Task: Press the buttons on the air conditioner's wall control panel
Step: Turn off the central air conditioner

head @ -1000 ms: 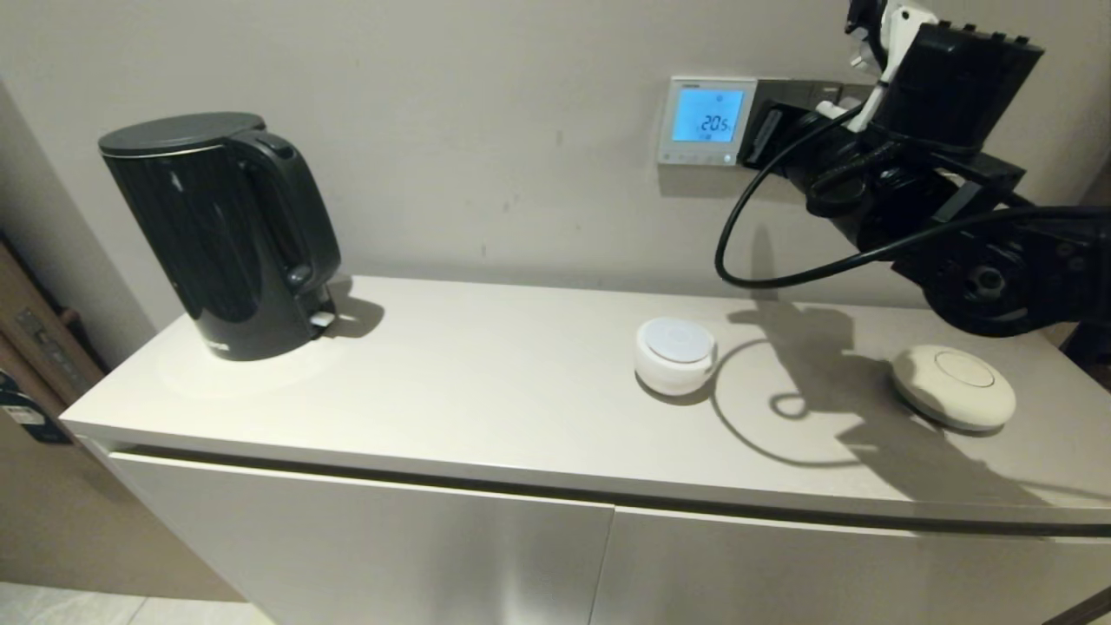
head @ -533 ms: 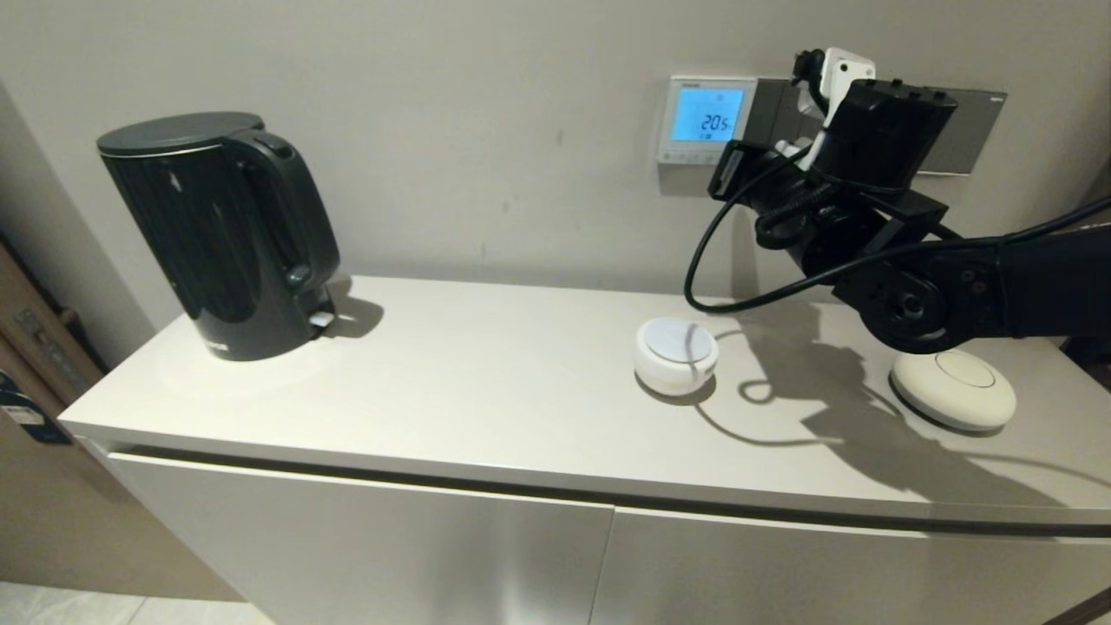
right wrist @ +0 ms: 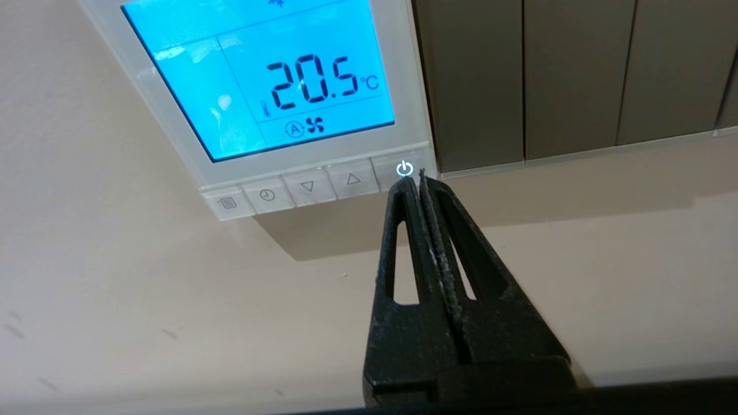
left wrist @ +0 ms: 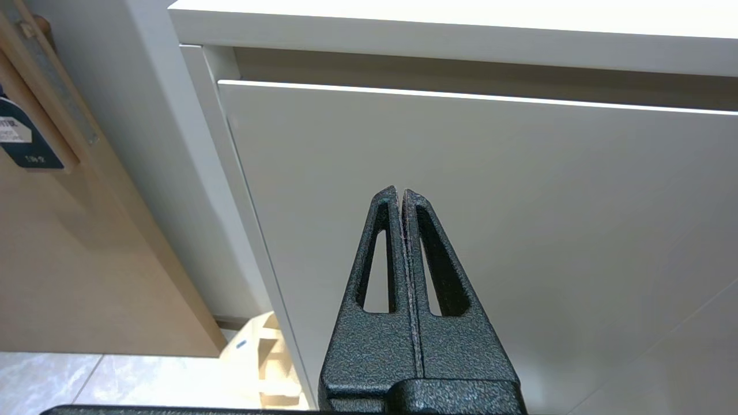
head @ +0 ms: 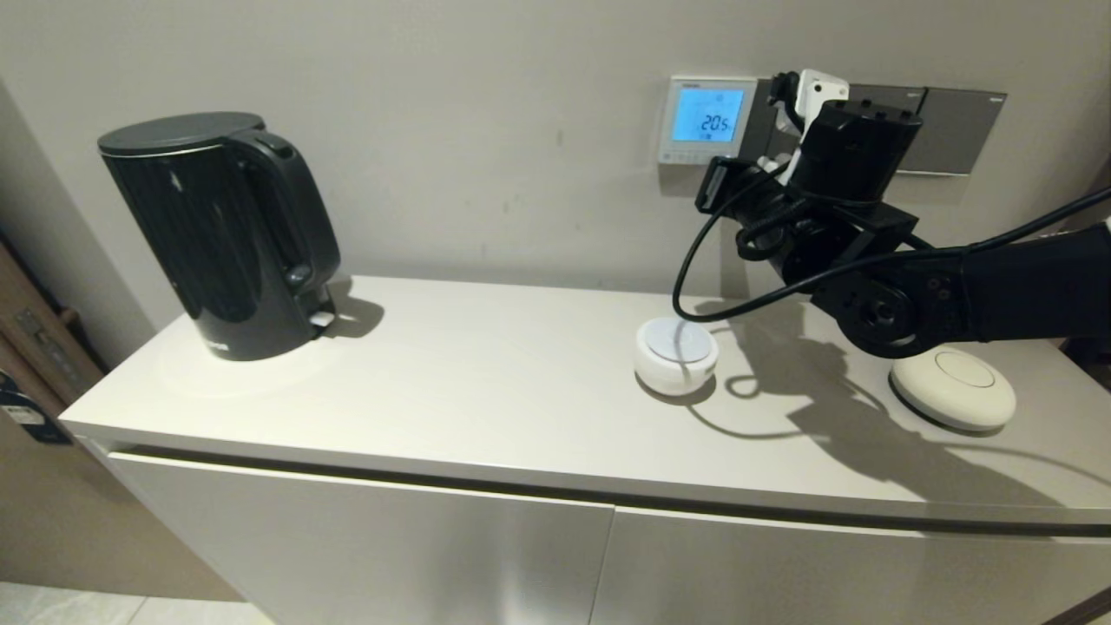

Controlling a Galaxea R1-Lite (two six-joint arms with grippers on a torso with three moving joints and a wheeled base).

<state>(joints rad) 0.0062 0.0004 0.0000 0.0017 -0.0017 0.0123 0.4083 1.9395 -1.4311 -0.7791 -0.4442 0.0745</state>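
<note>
The air conditioner's wall control panel (head: 707, 119) is a silver-white square on the wall with a lit blue screen reading 20.5. It also shows in the right wrist view (right wrist: 259, 75). The buttons (right wrist: 311, 187) form a row along its lower edge, and the one at the end nearest the dark plates carries a glowing power symbol (right wrist: 403, 169). My right gripper (right wrist: 414, 180) is shut and empty, with its tips just under that power button; I cannot tell if they touch it. In the head view the right gripper (head: 710, 178) sits below the panel's lower right corner. My left gripper (left wrist: 400, 193) is shut and empty, parked low before the cabinet door.
Dark grey switch plates (head: 946, 130) adjoin the panel on its right. On the counter (head: 486, 391) stand a black kettle (head: 221, 230) at the left, a white round puck (head: 675, 351) and a cream oval device (head: 955, 386). My arm's cable (head: 694, 286) loops above the puck.
My right arm has moved down and to the left. Its gripper went from beside the panel's right edge to under its lower right corner. The screen still reads 20.5.
</note>
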